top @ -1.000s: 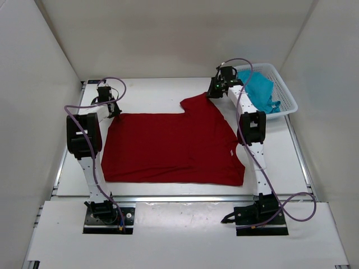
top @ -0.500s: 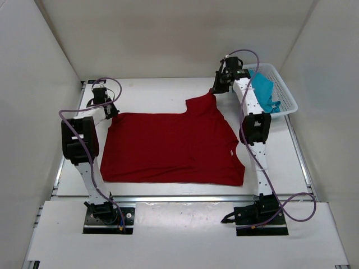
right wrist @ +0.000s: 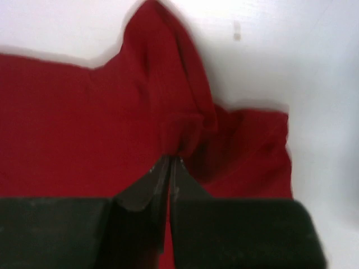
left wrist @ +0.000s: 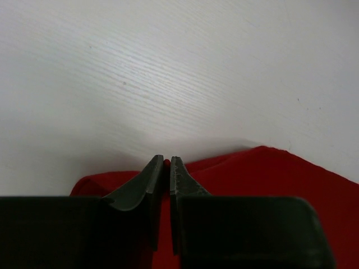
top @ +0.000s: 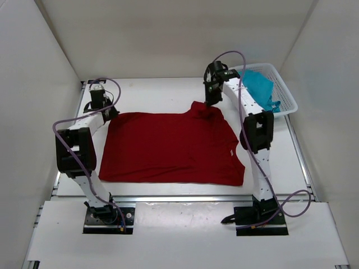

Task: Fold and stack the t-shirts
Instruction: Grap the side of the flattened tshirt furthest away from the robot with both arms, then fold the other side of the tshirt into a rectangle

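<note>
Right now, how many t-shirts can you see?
2. A dark red shirt lies spread on the table; a teal shirt sits in the white basket at the far right. Others may hide beneath it.

Showing plain dark red, unprinted, across the spread t-shirt [top: 171, 148]. Showing plain teal-blue on the bunched t-shirt [top: 261, 87] inside the white mesh basket [top: 286, 100]. Showing white with fine faint grain on the table [left wrist: 168, 67]. Showing near-black on the left gripper [left wrist: 166, 162] and right gripper [right wrist: 170, 163], white with black joints on the left arm [top: 92, 116] and right arm [top: 241, 98], and purple on the cables [top: 229, 52].
</note>
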You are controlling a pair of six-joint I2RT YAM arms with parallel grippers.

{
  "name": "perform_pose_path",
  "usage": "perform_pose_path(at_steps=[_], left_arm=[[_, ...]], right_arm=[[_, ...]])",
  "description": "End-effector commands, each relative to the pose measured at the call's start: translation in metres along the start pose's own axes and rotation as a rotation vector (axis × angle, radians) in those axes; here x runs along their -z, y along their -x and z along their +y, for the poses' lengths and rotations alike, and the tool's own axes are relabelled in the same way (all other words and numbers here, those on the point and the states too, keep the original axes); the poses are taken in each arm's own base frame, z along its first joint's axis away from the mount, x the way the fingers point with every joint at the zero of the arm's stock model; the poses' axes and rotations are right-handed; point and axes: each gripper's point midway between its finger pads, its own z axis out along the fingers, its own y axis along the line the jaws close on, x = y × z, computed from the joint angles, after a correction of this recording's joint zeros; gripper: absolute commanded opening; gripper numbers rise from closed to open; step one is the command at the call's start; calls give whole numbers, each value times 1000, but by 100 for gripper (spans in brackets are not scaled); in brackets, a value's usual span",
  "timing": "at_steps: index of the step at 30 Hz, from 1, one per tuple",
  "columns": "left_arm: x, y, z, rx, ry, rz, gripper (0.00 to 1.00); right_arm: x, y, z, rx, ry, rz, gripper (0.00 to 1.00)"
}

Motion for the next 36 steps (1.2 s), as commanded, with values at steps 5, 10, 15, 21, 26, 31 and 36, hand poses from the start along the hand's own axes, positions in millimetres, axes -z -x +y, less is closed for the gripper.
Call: perform_pose_path(at_steps=[5, 10, 15, 21, 26, 31, 36], left_arm=[[33, 7, -19, 18, -89, -60, 0], [37, -8, -11, 14, -70, -37, 0], [48, -15, 12, 43, -36, -39, 0], [83, 0, 16, 18, -35, -112, 0], [109, 5, 22, 39, -41, -168, 2], [124, 4, 30, 31, -13, -197, 5], [126, -21, 44, -27, 56, -183, 7]], right_arm=[[79, -46, 13, 4, 84, -237, 0], [70, -80, -1, -19, 63, -202, 0], [84, -109, -4, -72, 98, -249, 0], [115, -130, -17, -140, 134, -358, 0], [132, -150, -27, -185, 166, -406, 0], [142, -175, -34, -197, 176, -416, 0], [141, -216, -43, -208, 165, -399, 0]])
